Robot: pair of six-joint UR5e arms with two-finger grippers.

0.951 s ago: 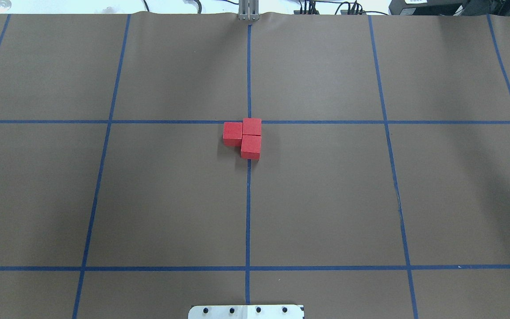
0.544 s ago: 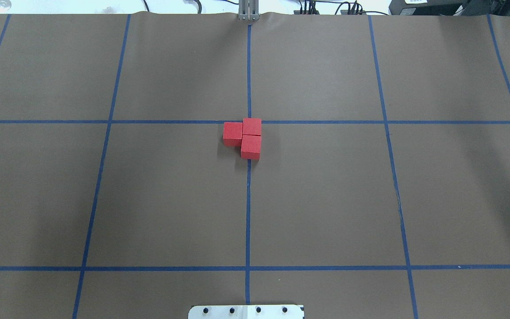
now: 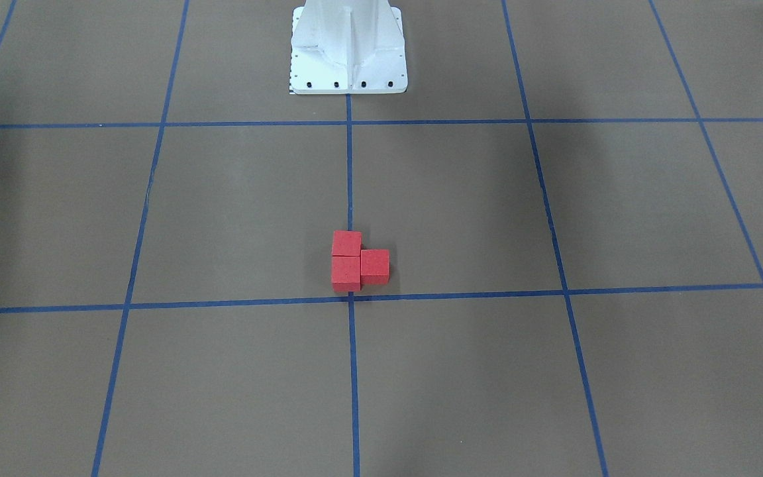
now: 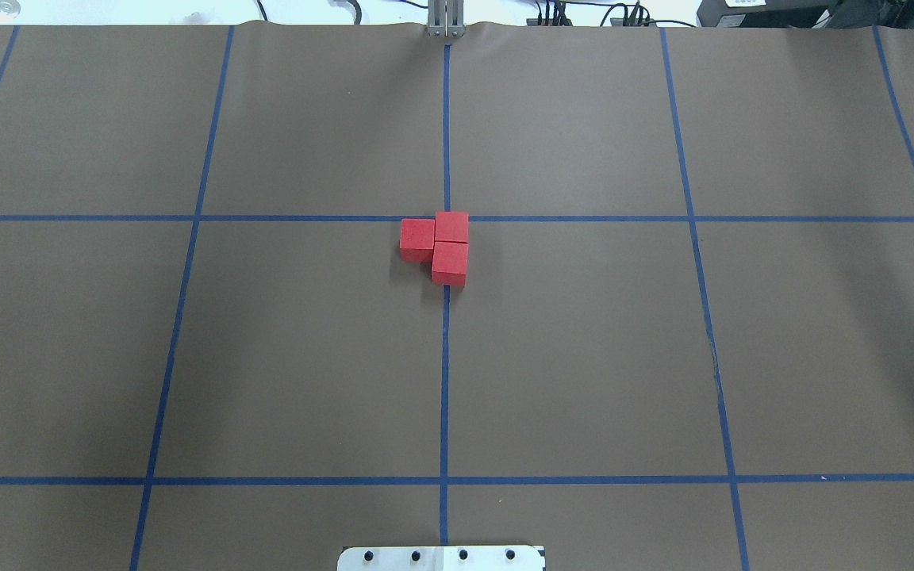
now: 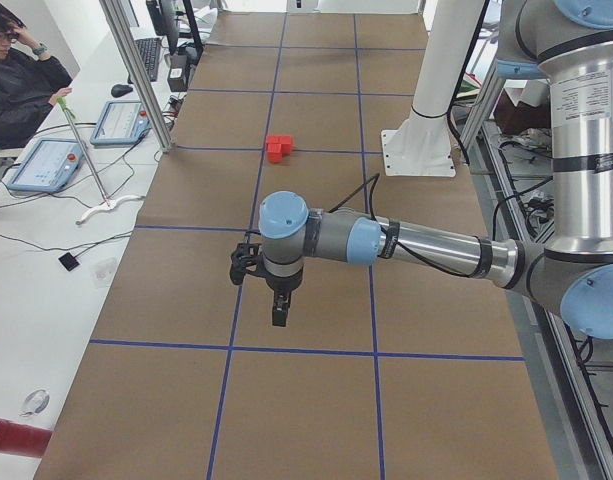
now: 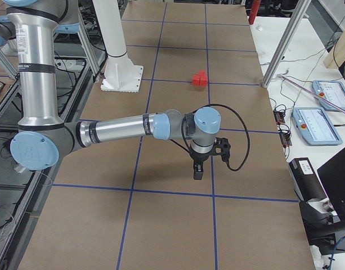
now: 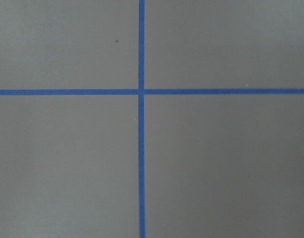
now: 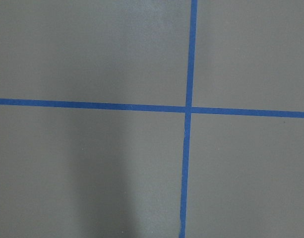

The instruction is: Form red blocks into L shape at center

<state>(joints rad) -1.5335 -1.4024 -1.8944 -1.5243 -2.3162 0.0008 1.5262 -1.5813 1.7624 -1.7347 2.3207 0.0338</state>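
Three red blocks touch each other in an L at the center of the brown gridded paper. In the overhead view the far block (image 4: 451,226) covers the tape crossing, a second (image 4: 416,238) sits to its left and the third (image 4: 449,262) lies nearer me. From the front the crossing (image 3: 351,297) shows just in front of the blocks (image 3: 346,270). My left gripper (image 5: 278,315) hangs over the table's left end, far from the blocks (image 5: 278,148). My right gripper (image 6: 198,170) hangs over the right end. Both are open. Both wrist views show only tape lines.
The white base plate (image 4: 441,557) stands at the table's near edge, with its pedestal (image 3: 348,46) in the front view. A seated person (image 5: 21,80) and pendants (image 5: 46,163) (image 6: 330,93) are beside the table's far edge. Metal posts (image 5: 136,70) stand there.
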